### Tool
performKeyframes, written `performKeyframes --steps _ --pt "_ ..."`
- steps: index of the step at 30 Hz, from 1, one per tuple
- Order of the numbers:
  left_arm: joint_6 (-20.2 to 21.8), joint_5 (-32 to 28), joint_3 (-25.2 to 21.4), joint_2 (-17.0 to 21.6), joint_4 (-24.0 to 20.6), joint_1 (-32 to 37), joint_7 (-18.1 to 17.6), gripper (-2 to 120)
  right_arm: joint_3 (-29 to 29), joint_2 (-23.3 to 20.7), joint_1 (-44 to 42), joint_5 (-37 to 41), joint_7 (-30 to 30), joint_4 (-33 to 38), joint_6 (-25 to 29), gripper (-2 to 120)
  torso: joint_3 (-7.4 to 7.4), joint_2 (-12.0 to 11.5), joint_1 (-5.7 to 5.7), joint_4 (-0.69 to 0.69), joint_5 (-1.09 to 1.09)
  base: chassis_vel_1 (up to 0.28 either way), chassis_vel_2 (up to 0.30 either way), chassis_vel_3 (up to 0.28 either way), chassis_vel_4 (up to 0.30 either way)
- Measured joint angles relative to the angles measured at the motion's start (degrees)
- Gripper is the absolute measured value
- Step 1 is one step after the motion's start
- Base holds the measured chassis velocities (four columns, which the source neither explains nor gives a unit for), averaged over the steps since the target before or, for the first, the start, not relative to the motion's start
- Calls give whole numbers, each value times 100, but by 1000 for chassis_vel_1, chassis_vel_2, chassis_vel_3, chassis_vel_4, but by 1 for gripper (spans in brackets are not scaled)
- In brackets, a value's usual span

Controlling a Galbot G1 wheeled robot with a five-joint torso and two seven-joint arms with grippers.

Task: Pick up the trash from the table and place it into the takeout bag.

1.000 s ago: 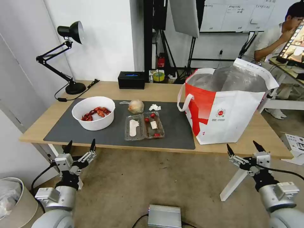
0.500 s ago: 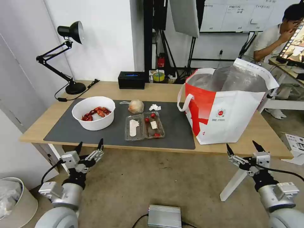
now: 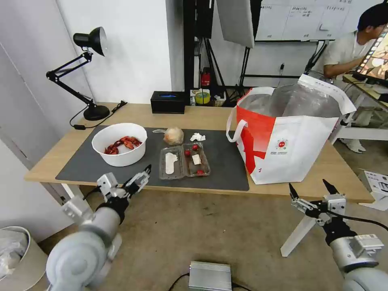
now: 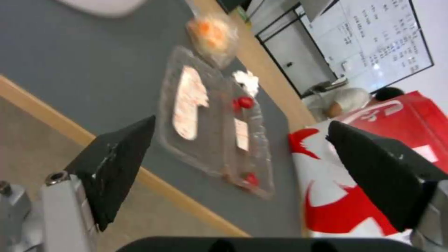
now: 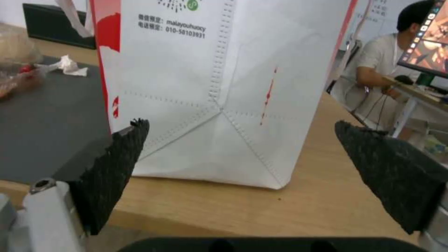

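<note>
My left pincer [image 3: 128, 182] has risen toward the table [image 3: 210, 115] edge, jaws spread, lined up on the clamshell tray [image 3: 184, 161]. Right pincer [image 3: 313, 193] parked low by the takeout bag [image 3: 285, 137], also spread, empty.

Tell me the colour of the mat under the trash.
Dark grey, plain. The mat shows best in the head view.

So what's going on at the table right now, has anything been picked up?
Nothing is picked up yet. The left hand is open at the table's near edge, aimed at the clear clamshell tray on the grey mat. The right hand is open and empty, low in front of the takeout bag. The bowl of red shells, the wrapped lump and the tissue lie on the mat, untouched.
</note>
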Motion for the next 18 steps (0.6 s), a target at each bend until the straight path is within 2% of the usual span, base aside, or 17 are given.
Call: performKeyframes --steps 3,5,7,8,9,18 --pt "1 -407 111 -177 139 -285 -359 100 -9 72 -6 -43 6 -2 3 100 0 0 0 1 0 0 0 0 0" --pt "-2 -497 134 -216 174 -335 -443 100 -9 87 -6 -62 7 -6 4 100 0 0 0 1 0 0 0 0 0" --pt "-26 -712 192 -367 279 -469 -721 100 -9 141 -5 -119 9 -28 8 100 0 0 0 1 0 0 0 0 0" --pt "-26 -712 192 -367 279 -469 -721 100 -9 141 -5 -119 9 -28 8 100 0 0 0 1 0 0 0 0 0" --pt "-48 -761 214 -532 413 -554 -854 100 -12 177 -11 -141 9 -36 10 100 0 0 0 1 0 0 0 0 0" --pt "-168 -722 343 -1045 722 -757 -965 100 -23 189 -18 -150 20 -52 14 100 0 0 0 1 0 0 0 0 0"
